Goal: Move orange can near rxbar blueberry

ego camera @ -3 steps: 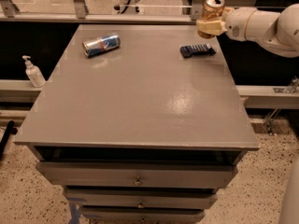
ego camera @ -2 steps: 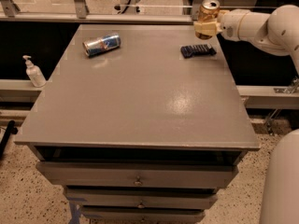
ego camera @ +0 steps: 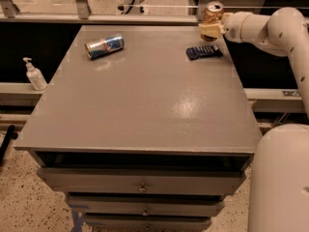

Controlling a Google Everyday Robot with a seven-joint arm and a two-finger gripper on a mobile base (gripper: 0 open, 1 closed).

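The gripper (ego camera: 209, 30) clasps the upright orange can (ego camera: 213, 12) at the table's (ego camera: 145, 110) far edge, just behind the rxbar blueberry (ego camera: 203, 52)

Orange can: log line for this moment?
jaws: shut on orange can, upright, table far-right corner | rxbar blueberry: flat, just camera-side of can | released: no
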